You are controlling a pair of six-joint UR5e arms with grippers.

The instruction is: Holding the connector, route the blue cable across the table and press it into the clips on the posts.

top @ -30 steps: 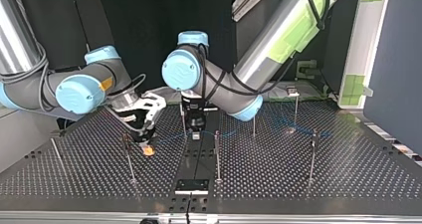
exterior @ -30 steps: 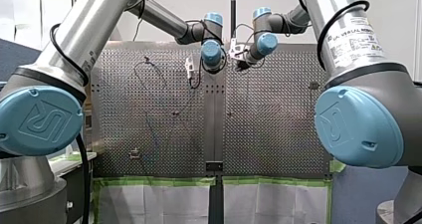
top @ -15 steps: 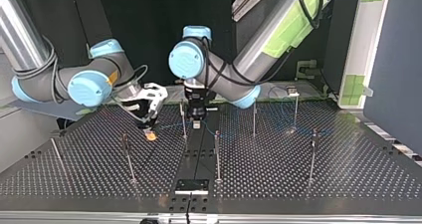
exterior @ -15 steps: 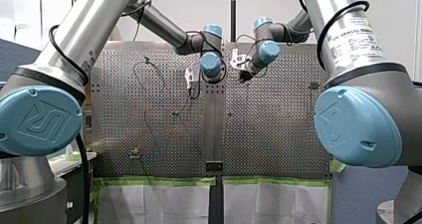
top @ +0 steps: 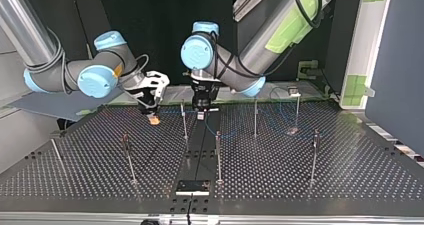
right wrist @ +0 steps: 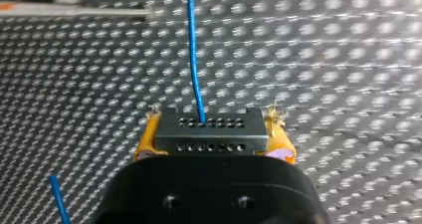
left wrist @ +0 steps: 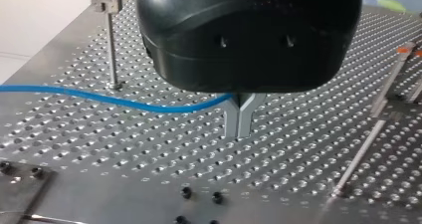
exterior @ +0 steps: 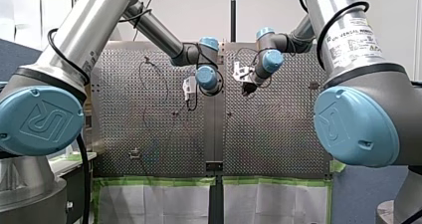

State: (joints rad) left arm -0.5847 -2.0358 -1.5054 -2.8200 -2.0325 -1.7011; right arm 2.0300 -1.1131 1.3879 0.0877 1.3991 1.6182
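My right gripper is shut on a black connector, its yellow pads on either side. The blue cable leaves the connector's face and runs ahead over the table. In the top view this gripper hangs low over the table at the far left of centre. My left gripper stands just right of it beside a post. In the left wrist view its metal fingers are shut, and the blue cable runs into them from the side. Both grippers show in the front view.
Several thin posts stand on the perforated table, among them a near middle one, two at the right and one at the left. A clip-topped post stands beside my left gripper. A black plate lies at the near edge.
In the top view both grippers have moved toward the far side of the table, the right one carrying the connector and the left one staying shut on the cable.
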